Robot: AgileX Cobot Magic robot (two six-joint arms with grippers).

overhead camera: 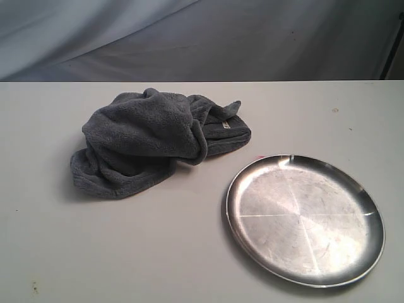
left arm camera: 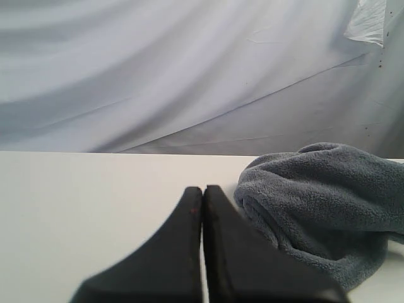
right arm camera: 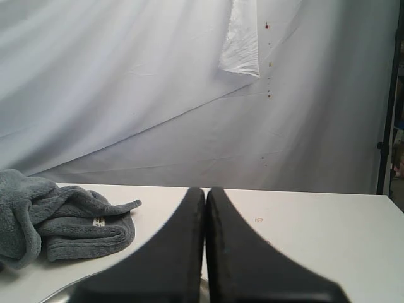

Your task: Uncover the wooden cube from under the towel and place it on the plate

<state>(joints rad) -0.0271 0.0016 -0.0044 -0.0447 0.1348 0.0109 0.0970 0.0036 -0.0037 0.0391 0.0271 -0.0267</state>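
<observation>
Wooden cube not visible, presumably hidden beneath the bunched towel on the bench, beside the bare plate. Both the left fingers and right fingers are pressed together, holding nothing. Uncovering, grasping and placing all remain.

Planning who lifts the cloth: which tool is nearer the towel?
Left. The left tool sits shut, well short of the towel. The right tool is farther off, near the plate.
</observation>
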